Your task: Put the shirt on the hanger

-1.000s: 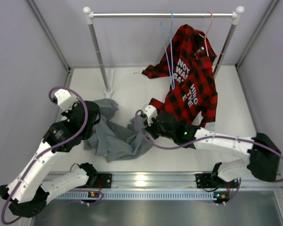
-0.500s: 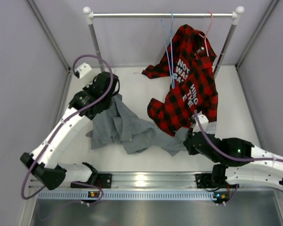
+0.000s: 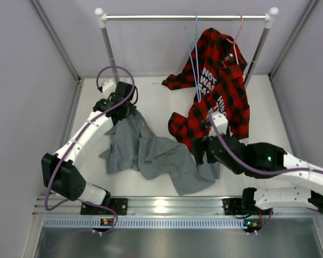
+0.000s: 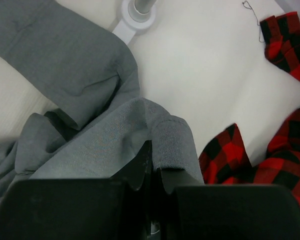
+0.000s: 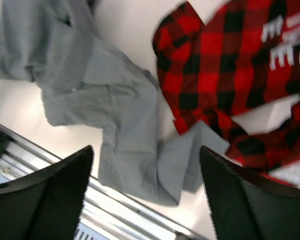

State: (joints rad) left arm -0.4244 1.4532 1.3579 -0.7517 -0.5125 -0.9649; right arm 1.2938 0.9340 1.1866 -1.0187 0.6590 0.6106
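Observation:
The grey shirt (image 3: 151,156) lies spread on the white table, one end running to the front right. My left gripper (image 3: 126,111) is at its back left end, shut on a fold of the shirt (image 4: 90,75); in the left wrist view the jaws (image 4: 157,172) pinch the cloth. Open and holding nothing, my right gripper (image 3: 201,153) hovers over the shirt's front right end (image 5: 125,120), and the right gripper's (image 5: 146,149) fingers stand wide apart. The light-blue hanger (image 3: 194,54) hangs from the rail (image 3: 151,17) in front of the plaid shirt.
A red-and-black plaid shirt (image 3: 220,91) hangs from a pink hanger (image 3: 238,27) and drapes onto the table beside the grey shirt. The rack's left post (image 3: 112,59) and its foot (image 4: 137,12) stand just behind my left gripper. A metal rail (image 3: 167,205) borders the near edge.
My right gripper let go of the shirt, opened and drew back toward the plaid shirt. The left arm carried its end of the shirt toward the back, and the shirt now lies stretched out.

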